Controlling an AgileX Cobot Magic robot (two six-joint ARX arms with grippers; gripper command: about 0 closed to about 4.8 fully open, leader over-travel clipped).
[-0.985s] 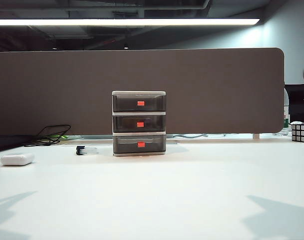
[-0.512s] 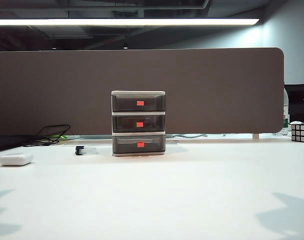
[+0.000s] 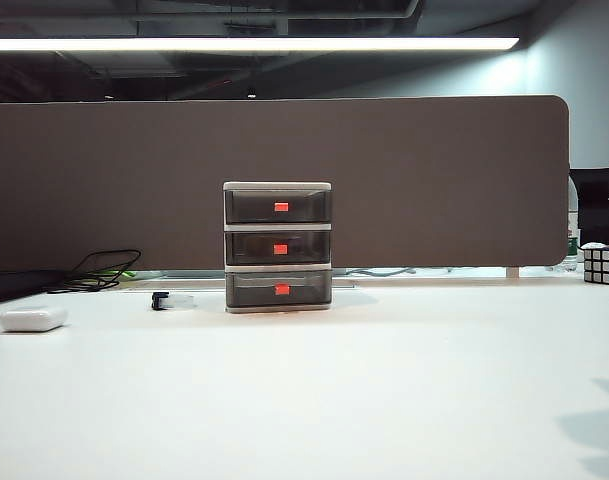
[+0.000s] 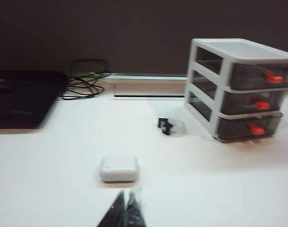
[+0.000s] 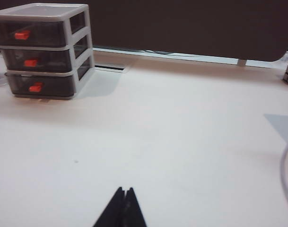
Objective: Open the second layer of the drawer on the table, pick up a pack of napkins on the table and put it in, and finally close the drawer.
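Drawer (image 3: 277, 247): three-tier cabinet, light grey frame, smoky tiers with red-orange tabs, all shut, mid-table (image 3: 314, 390) by the brown partition (image 3: 404, 180). Second layer (image 3: 278, 247): flush, tab centred.

White case (image 3: 33, 319) far left; small black-and-clear item (image 3: 170, 300) just left of the drawer; cables (image 3: 99, 270) behind; puzzle cube (image 3: 603, 264) far right. Front approach unobstructed.

Left gripper (image 4: 126, 204): fingers together, empty, near the case. Right gripper (image 5: 125, 196): pinched shut, empty, over bare table.

Change: arm shadows on the table have retreated toward both edges.
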